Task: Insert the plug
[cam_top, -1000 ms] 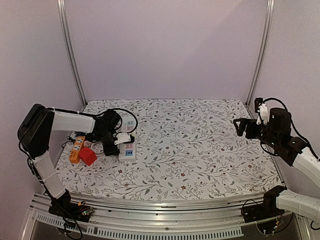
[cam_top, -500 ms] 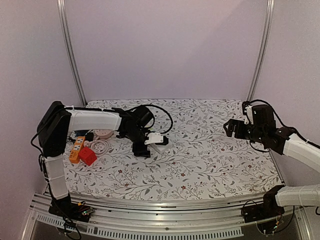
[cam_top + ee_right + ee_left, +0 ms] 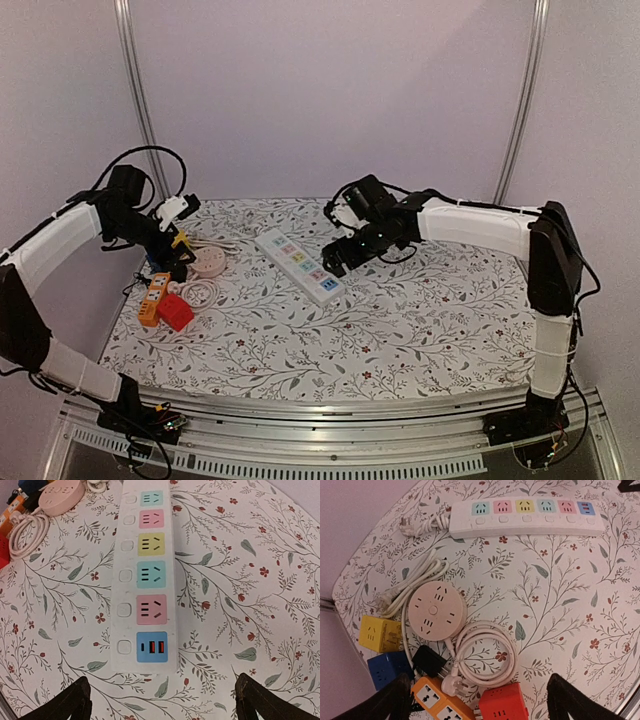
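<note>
A white power strip [image 3: 300,265] with coloured sockets lies diagonally mid-table; it also shows in the left wrist view [image 3: 525,517] and the right wrist view [image 3: 145,575]. A white plug [image 3: 451,685] on a coiled white cable [image 3: 482,657] lies by a round pink socket [image 3: 434,611]. My left gripper [image 3: 170,258] hovers open and empty over this pile [image 3: 480,710]. My right gripper [image 3: 338,262] hovers open and empty just past the strip's blue USB end [image 3: 162,705].
An orange strip [image 3: 440,702], a red cube [image 3: 505,705], a black plug [image 3: 429,662], a blue cube [image 3: 387,670] and a yellow cube [image 3: 379,634] crowd the left side. The strip's own plug [image 3: 407,527] lies near the table's back left edge.
The power strip has gone from the left side to mid-table. My left arm has let it go and pulled back over the pile. My right arm has swung in from the right to the strip.
</note>
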`<control>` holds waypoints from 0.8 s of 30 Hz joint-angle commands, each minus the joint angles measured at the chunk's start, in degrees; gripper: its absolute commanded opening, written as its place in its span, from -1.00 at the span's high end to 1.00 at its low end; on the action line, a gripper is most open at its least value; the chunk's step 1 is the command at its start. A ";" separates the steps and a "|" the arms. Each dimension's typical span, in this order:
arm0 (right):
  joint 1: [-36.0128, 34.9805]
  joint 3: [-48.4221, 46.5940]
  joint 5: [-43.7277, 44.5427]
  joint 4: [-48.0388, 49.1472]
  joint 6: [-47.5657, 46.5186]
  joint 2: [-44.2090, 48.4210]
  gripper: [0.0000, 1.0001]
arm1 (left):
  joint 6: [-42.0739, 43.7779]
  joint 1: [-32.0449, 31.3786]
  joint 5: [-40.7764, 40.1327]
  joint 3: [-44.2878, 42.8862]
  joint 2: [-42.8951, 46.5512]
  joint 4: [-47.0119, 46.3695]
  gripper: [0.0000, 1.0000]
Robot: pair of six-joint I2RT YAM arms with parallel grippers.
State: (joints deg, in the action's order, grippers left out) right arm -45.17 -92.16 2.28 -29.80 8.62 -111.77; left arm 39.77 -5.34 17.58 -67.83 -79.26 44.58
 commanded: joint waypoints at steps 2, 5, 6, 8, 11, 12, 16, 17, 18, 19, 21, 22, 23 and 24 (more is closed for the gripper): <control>-2.89 -16.16 -1.61 -12.64 -4.81 -14.51 -0.97 | -2.11 2.73 3.25 6.66 4.43 1.04 -0.89; -3.09 -24.93 -1.36 -18.41 -3.92 -21.19 -0.98 | -3.89 2.93 3.27 7.42 4.07 -0.21 -0.89; -3.38 -26.88 -1.43 -19.93 -3.97 -23.99 -0.98 | -4.73 2.97 3.46 7.52 4.03 -0.58 -0.89; -4.18 -28.27 -1.25 -21.45 -4.87 -26.69 -0.98 | -5.44 3.05 3.92 7.75 4.02 -1.10 -0.89; -4.46 -27.59 0.28 -21.84 -6.06 -27.09 -0.98 | -6.34 3.14 3.50 8.39 4.16 -2.46 -0.90; -4.49 -27.55 0.68 -21.98 -6.20 -26.97 -0.97 | -6.43 3.15 3.22 8.41 4.03 -2.65 -0.89; -4.49 -28.05 1.27 -22.44 -7.96 -29.04 -0.98 | -7.55 3.23 2.04 8.16 3.27 -3.58 -0.90; -4.47 -28.09 1.49 -22.49 -9.23 -29.61 -0.98 | -8.00 3.23 1.94 8.19 3.06 -3.80 -0.90; -4.48 -28.23 1.52 -22.76 -10.76 -30.41 -0.97 | -8.31 3.23 1.85 8.36 2.94 -4.13 -0.90; -4.49 -28.29 1.03 -23.01 -11.46 -30.83 -0.93 | -8.50 3.23 1.67 8.41 2.83 -4.27 -0.89; -4.49 -28.02 0.26 -23.38 -13.42 -31.30 -0.76 | -8.65 3.23 1.06 8.42 2.71 -4.32 -0.90; -4.44 -27.54 -0.19 -23.39 -14.11 -31.12 -0.62 | -8.58 3.23 0.71 8.42 2.71 -4.13 -0.90; -4.43 -26.83 -0.86 -23.39 -15.32 -30.57 -0.47 | -8.45 3.23 0.48 8.35 2.79 -4.00 -0.90; -4.48 -25.67 -1.56 -23.33 -16.14 -29.99 -0.31 | -8.21 3.23 0.44 8.27 2.86 -3.60 -0.90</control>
State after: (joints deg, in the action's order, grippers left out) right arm -49.45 -119.83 2.04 -50.87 -1.43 -140.53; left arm 32.23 -2.79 19.03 -60.01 -76.01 41.25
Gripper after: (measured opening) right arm 0.804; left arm 0.948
